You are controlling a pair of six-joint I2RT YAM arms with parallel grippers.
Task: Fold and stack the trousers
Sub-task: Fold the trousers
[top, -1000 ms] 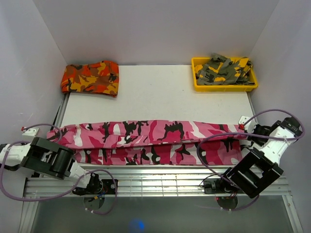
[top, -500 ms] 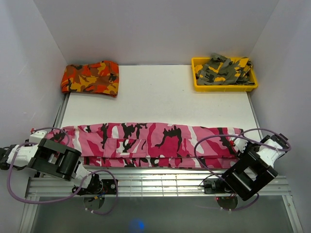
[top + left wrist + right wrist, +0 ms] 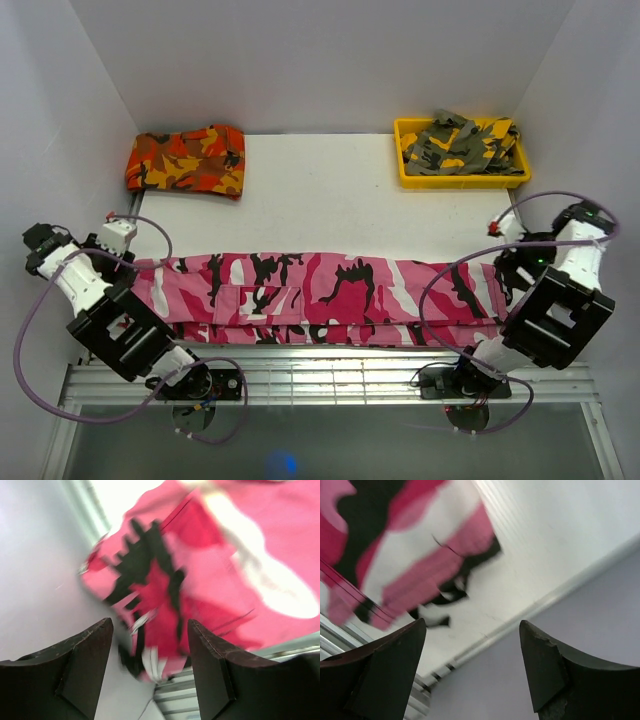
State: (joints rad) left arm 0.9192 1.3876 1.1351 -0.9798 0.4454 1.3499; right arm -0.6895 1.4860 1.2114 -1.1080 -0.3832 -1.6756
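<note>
From above, the long pink, magenta, white and black camouflage fabric trousers (image 3: 320, 290) lie stretched along the near strip of the white table (image 3: 330, 200). They seem to be doubled lengthwise. The left gripper (image 3: 120, 232) and right gripper (image 3: 508, 236) hover at either end. The crosswise folds and the stacking look not yet done.

In the left wrist view, the dark fingers (image 3: 80, 665) are spread and empty above one trouser end.

In the right wrist view, the fingers (image 3: 385, 670) are likewise spread and hold nothing, with the other end nearby.
</note>
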